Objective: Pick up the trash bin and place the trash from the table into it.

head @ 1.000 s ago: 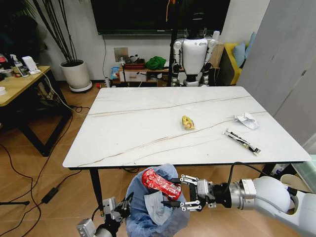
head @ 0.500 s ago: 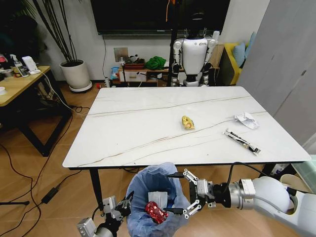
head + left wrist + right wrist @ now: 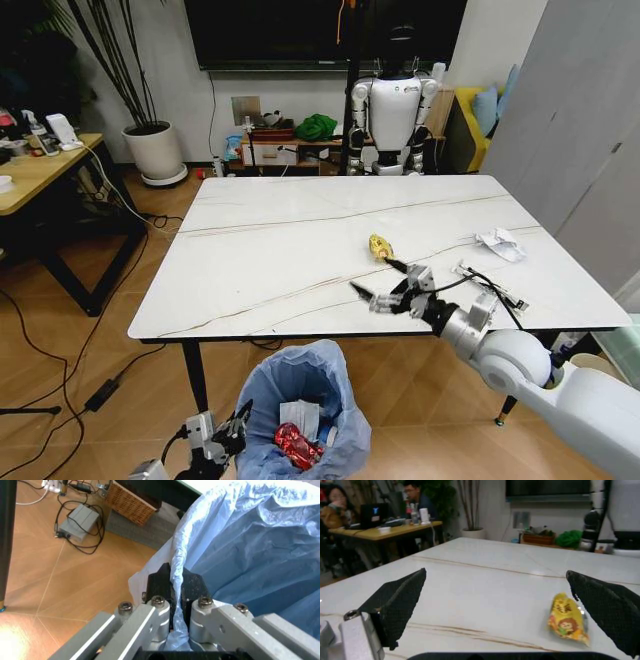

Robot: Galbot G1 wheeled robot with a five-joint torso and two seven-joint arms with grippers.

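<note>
The trash bin [image 3: 305,400], lined with a crinkly blue bag [image 3: 250,547], hangs below the table's near edge. My left gripper [image 3: 228,432] is shut on its rim, and its fingertips [image 3: 162,581] pinch the plastic. A crushed red can [image 3: 293,445] and white paper scraps [image 3: 300,415] lie inside. My right gripper [image 3: 370,275] hovers open over the marble table [image 3: 260,260], just short of the yellow wrapper [image 3: 380,247] [image 3: 567,620], which lies ahead between its black fingers [image 3: 395,603]. A white tissue [image 3: 500,243] and a long thin wrapper strip [image 3: 490,283] lie at the table's right.
A humanoid robot [image 3: 392,110] stands behind the table's far edge. A wooden desk [image 3: 40,170] and a potted plant [image 3: 155,150] are at the left. Cables cross the floor [image 3: 60,370]. A wicker basket [image 3: 130,504] and a power adapter [image 3: 80,515] sit beside the bin.
My right gripper opened and dropped the red can into the bin, then rose out and moved over the table toward the yellow wrapper. The bin now sits slightly further left.
</note>
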